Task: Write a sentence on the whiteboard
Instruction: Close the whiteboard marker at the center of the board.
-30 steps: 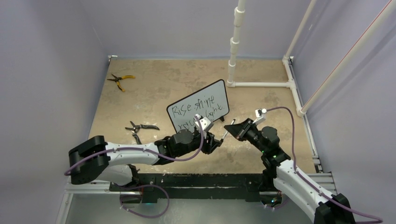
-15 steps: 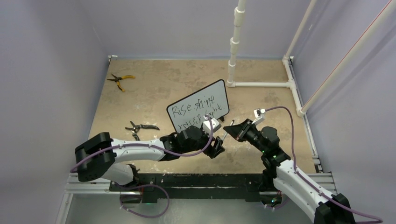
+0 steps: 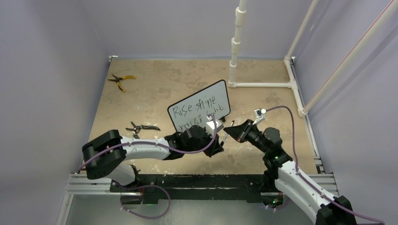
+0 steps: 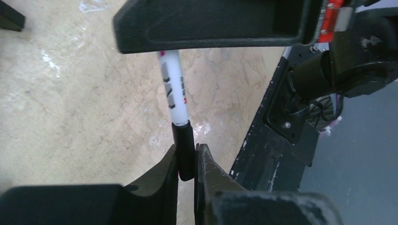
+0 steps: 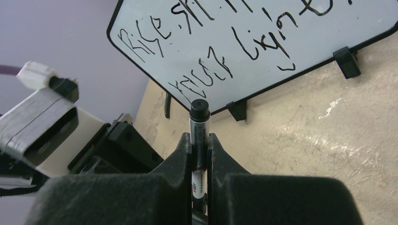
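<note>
— Where's the whiteboard [image 3: 220, 93] sitting, and is there room round it?
— About the middle of the table [image 3: 155, 93], upright on its feet [image 5: 237, 110] and turned at a slant. Bare table runs behind it to the back wall [image 3: 178, 28], and there's more on its left. To its right the surface is open as far as the white pipe frame [image 3: 263, 85], which follows the right edge and rises at the back corner.
— And the sentence [image 3: 199, 108]?
— Two slanted black lines across the board, roughly "Rise shine / your light".
— The arms?
— Two, meeting just in front of the board's near right corner. The right claw [image 5: 199, 137] is pinching the marker [image 4: 174, 89] by its barrel. The left claw [image 4: 187, 149] is pressed onto its black end. It's a tight spot, with the two claws close together.
— Count the rest for me.
— One board, one marker, two feet under the board. One yellow-handled pliers [image 3: 121, 80] lies far left near the back edge, well apart from everything. Black-handled pliers [image 3: 142, 127] lie left of the board, nearer the arms. Whether that's one pair or two overlapping, I can't tell.
</note>
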